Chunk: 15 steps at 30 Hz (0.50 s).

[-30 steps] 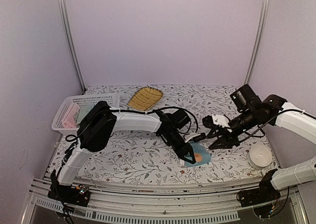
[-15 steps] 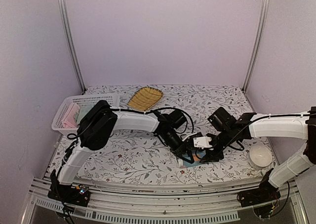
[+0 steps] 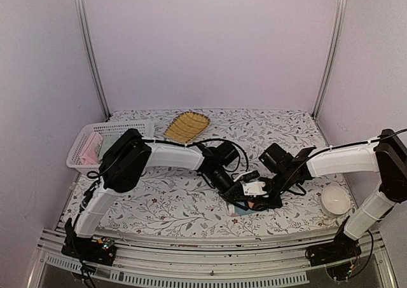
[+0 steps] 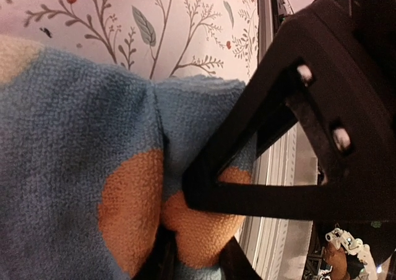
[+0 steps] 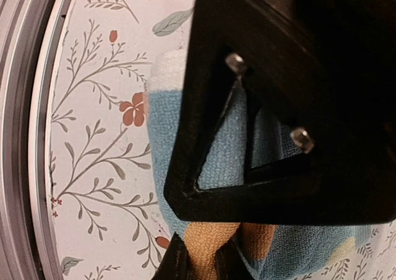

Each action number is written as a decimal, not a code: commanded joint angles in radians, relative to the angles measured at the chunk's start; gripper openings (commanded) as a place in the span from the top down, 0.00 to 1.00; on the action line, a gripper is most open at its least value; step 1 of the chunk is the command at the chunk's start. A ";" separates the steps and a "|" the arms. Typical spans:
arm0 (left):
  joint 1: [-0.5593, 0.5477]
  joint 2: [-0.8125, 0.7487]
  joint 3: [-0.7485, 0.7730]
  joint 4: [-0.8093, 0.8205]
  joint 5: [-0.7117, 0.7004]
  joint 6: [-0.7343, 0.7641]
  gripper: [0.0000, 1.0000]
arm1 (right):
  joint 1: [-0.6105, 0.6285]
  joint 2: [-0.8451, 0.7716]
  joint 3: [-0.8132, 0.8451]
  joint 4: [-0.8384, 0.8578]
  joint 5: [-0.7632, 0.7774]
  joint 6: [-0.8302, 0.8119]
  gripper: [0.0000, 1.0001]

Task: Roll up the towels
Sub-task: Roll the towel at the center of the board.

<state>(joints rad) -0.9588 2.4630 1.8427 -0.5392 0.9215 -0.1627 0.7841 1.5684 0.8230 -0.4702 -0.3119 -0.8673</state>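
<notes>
A small light-blue towel [image 4: 74, 138] with orange prints lies near the table's front edge, mostly hidden under both grippers in the top view [image 3: 241, 207]. My left gripper [image 4: 192, 255] is shut on an orange-printed fold of it. The right gripper [image 5: 201, 255] comes in from the opposite side and is shut on a fold of the same towel [image 5: 162, 138]. In the top view the left gripper [image 3: 240, 191] and the right gripper [image 3: 257, 199] meet tip to tip over the cloth. Each wrist view shows the other gripper's black frame close in front.
A yellow ribbed leaf-shaped tray [image 3: 187, 126] sits at the back. On the left stands a white basket [image 3: 95, 145] with folded pink and green cloths. A white bowl [image 3: 335, 201] is at the front right. The metal front rail [image 5: 25, 138] runs just beside the towel.
The right arm swung left and down from above the table to the towel, and its jaws closed on a fold. The left gripper kept its hold and barely moved.
</notes>
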 commanded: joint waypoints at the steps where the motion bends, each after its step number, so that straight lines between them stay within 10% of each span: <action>1: 0.016 -0.061 -0.111 0.067 -0.126 0.002 0.72 | 0.011 0.063 0.035 -0.111 -0.121 -0.023 0.94; 15: 0.020 -0.764 -0.845 0.694 -0.659 -0.084 0.60 | -0.113 0.406 0.314 -0.525 -0.462 -0.088 0.96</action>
<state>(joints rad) -0.9195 1.8431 1.1381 -0.0715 0.5091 -0.2420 0.7254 1.8370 1.0737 -0.7975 -0.6559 -0.9237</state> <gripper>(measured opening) 0.398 0.124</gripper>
